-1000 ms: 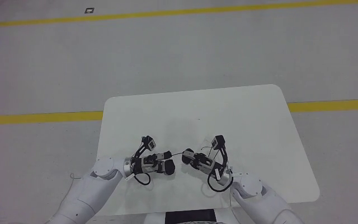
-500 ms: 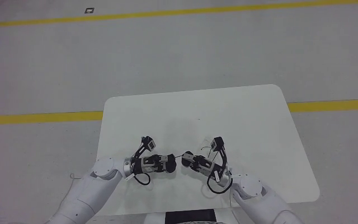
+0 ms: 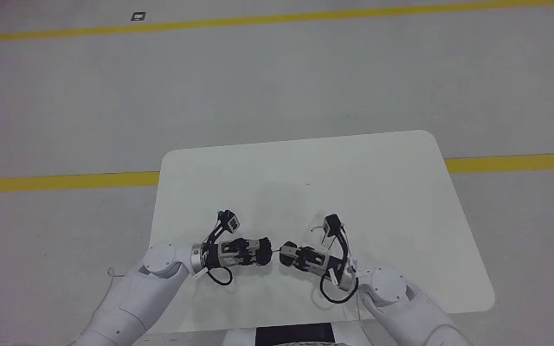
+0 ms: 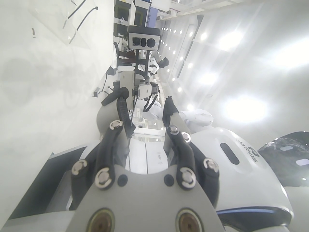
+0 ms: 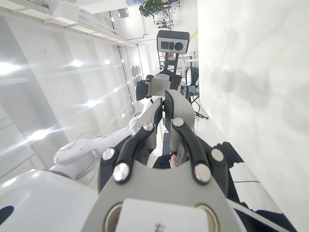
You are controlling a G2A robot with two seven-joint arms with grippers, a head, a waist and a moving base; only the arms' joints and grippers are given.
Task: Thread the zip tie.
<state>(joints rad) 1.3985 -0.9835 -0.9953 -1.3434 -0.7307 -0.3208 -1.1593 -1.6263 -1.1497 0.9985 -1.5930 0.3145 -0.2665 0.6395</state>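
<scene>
Low over the front middle of the white table [image 3: 389, 190], my two grippers face each other tip to tip. The zip tie [image 3: 273, 250] is a thin black strand running between them. My right gripper [image 3: 285, 253] [image 5: 164, 98] has its fingers pressed together on the tie. My left gripper [image 3: 262, 252] [image 4: 144, 101] stands partly open, its fingers still apart. The strand [image 4: 131, 126] runs along the inner side of one of its fingers [image 4: 122, 112]. I cannot tell which end of the tie is the head.
Several spare black zip ties [image 4: 77, 5] lie on a clear sheet on the table beyond the grippers. In the top view they show as small dark marks [image 3: 313, 230] beside the right arm. A yellow floor line [image 3: 78, 181] runs behind the table.
The right gripper has moved toward the left one and slightly nearer the table's front edge. The gap between the two tips has nearly closed. The left arm has barely moved.
</scene>
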